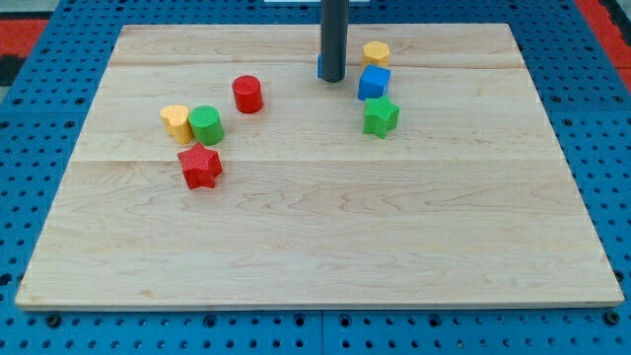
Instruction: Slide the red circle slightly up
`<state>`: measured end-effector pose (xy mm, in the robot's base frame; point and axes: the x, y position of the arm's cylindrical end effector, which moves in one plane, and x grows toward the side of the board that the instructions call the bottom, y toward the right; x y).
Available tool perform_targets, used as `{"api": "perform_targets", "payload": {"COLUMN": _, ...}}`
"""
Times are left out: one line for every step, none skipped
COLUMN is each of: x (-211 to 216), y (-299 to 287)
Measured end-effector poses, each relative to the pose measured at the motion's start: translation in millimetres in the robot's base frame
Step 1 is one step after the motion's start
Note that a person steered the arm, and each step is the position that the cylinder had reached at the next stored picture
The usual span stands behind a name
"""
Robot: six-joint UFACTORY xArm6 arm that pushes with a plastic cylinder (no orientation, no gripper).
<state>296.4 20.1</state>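
Board edge is lying nearest you, a pale wooden top resting on a blue perforated table, and the whole near half of it is sitting well below my tip toward the view's bottom.

Working away from you, you are first meeting the red star, sitting far down and to the view's left of my tip. Just past it, the green cylinder and the yellow heart are standing side by side, touching or nearly so, the heart farther toward the view's left.

On the other side, the green star is sitting below and to the view's right of my tip, with the blue cube just above it, close to my tip's right.

The red circle, your task block, is standing alone, well apart from my tip, to its left and slightly lower in the view. Nothing is touching it.

My tip is resting near the board's far edge. You are looking at a bare dark rod with nothing to open or close, so it is holding nothing. A sliver of another blue block is peeking out at its left edge, its shape hidden. The yellow hexagon is sitting farthest, up and right of my tip.
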Motion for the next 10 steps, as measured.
{"api": "perform_targets", "payload": {"x": -1, "y": 0}}
{"api": "perform_targets", "payload": {"x": -4, "y": 0}}
{"api": "perform_targets", "payload": {"x": -4, "y": 0}}
{"api": "perform_targets", "payload": {"x": 39, "y": -9}}
{"api": "perform_targets", "payload": {"x": 81, "y": -38}}
{"api": "perform_targets", "payload": {"x": 79, "y": -100}}
{"api": "perform_targets", "payload": {"x": 54, "y": -127}}
{"api": "perform_targets", "payload": {"x": 51, "y": -120}}
{"api": "perform_targets", "payload": {"x": 44, "y": -121}}
{"api": "perform_targets", "payload": {"x": 28, "y": -126}}
